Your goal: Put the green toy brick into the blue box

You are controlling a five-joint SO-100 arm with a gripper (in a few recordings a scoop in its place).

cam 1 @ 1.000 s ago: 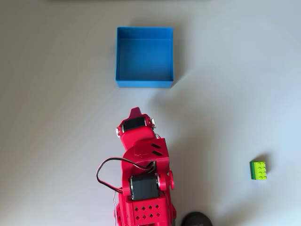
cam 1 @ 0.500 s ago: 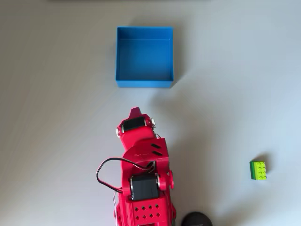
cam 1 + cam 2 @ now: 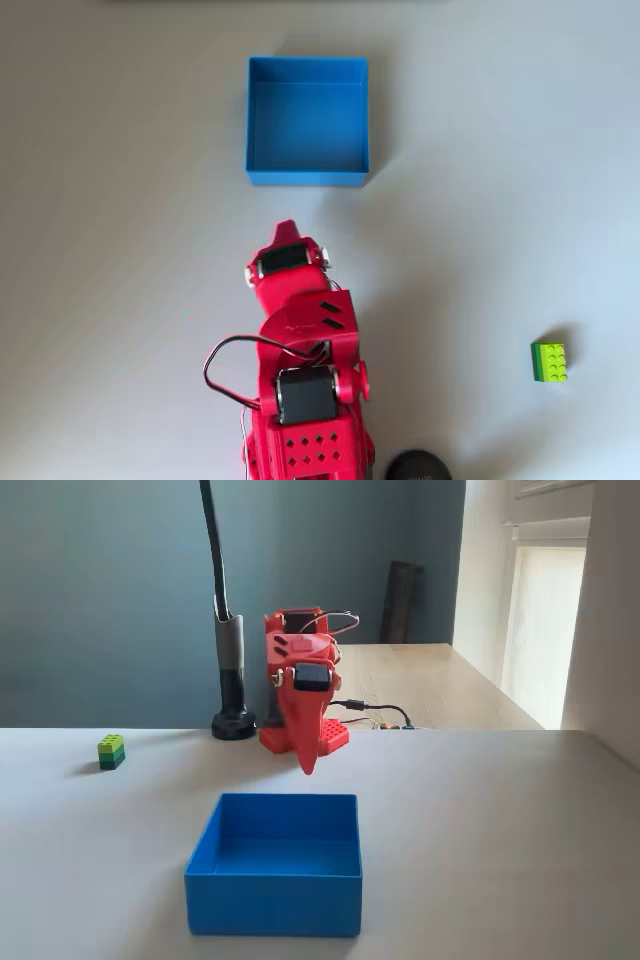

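Near the blue box (image 3: 307, 120), the gripper (image 3: 306, 762) is held aloft, apparently closed and empty; approach pending, a swing toward the far-off green toy brick (image 3: 549, 361) is required.

path gripper (image 3: 288, 232) to green toy brick (image 3: 549, 362): bare table (image 3: 480, 200) | black post (image 3: 230, 670) behind, seemingly clear
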